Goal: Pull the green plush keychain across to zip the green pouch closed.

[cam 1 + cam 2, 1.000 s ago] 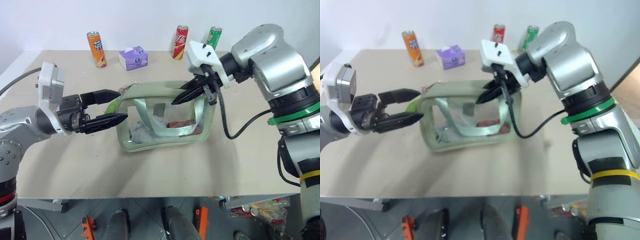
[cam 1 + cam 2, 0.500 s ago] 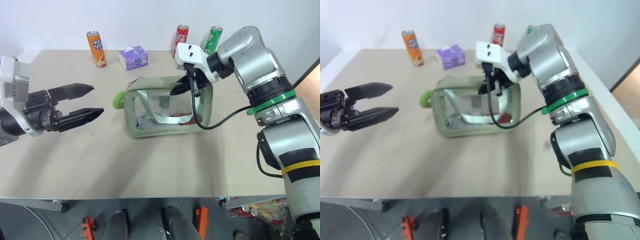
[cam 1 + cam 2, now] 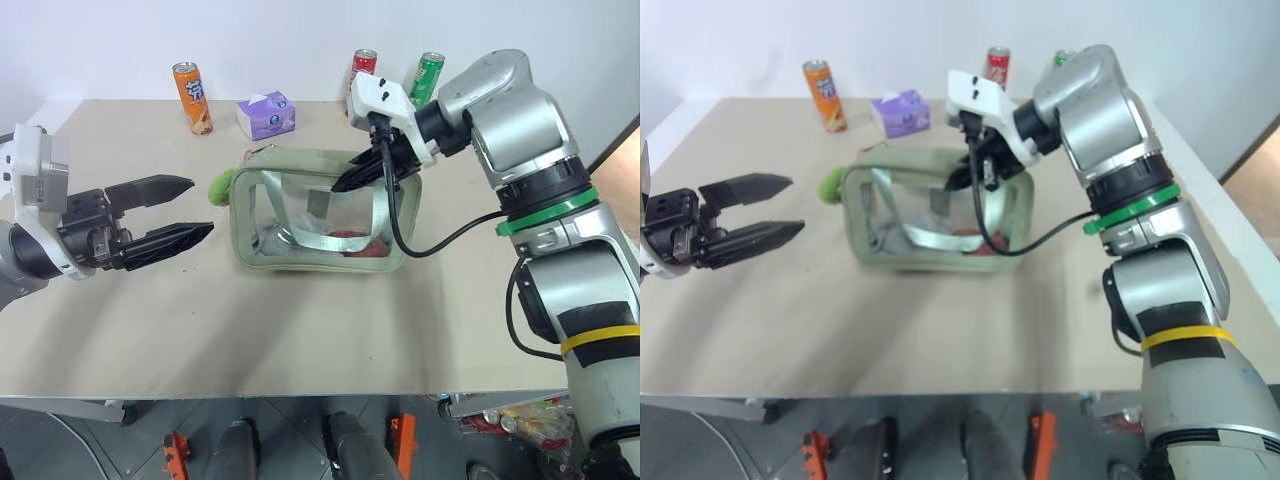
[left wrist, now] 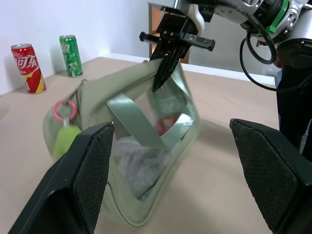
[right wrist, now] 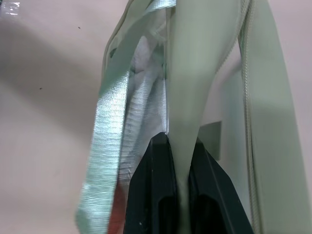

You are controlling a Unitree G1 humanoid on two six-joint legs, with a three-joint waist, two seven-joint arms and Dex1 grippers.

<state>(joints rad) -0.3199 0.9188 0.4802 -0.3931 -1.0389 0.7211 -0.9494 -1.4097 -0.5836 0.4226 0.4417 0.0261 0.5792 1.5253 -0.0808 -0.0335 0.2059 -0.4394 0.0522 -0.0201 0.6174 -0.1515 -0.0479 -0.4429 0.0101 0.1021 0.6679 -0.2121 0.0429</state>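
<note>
Three cans (image 3: pixel 193 97) and tissue box (image 3: pixel 266 115) stand behind green pouch (image 3: pixel 320 224).

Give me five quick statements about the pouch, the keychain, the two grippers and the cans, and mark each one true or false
1. The right gripper is shut on the green pouch, pinching its top fabric. True.
2. The left gripper holds the green plush keychain. False: its fingers are open and apart from the keychain, which hangs at the pouch's end nearest that gripper.
3. The purple tissue box stands between the orange can and the red can. True.
4. The green can lies tipped over beside the pouch. False: it stands upright at the table's far edge, next to the red can.
5. The pouch has a clear side panel with a green strap across it. True.
</note>
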